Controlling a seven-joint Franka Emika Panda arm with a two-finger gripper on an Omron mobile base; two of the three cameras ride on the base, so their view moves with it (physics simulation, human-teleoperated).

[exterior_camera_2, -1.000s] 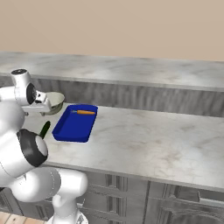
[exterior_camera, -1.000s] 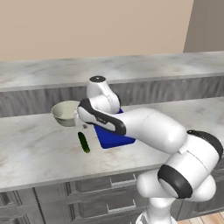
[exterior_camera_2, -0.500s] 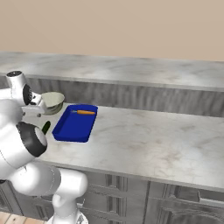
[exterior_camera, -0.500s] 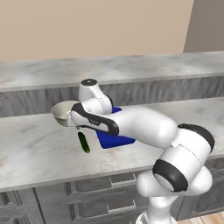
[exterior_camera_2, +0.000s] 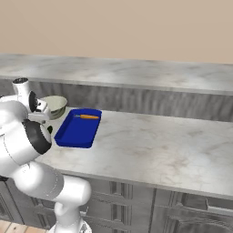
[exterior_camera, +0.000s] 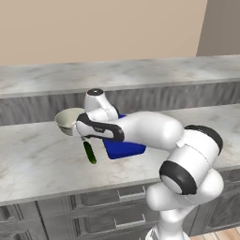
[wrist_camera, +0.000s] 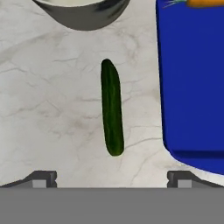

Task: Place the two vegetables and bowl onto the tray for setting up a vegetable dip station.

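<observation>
The marble counter (exterior_camera_2: 150, 145) carries everything. On it the blue tray (exterior_camera_2: 77, 132) lies lengthwise from near to far, just right of the other pieces. The bowl (exterior_camera: 69, 120) stands on the counter to the tray's far left, near it but apart, as the hand view shows (wrist_camera: 81, 13). The cucumber (wrist_camera: 112, 107) lies flat on the bare counter between bowl and tray, parallel to the tray's long left rim (wrist_camera: 162, 78), touching neither. The carrot (exterior_camera_2: 87, 117) rests inside the tray at its far end. The gripper (wrist_camera: 111, 178) hangs above the cucumber's near end, fingertips (wrist_camera: 43, 178) spread wide, nothing between them.
</observation>
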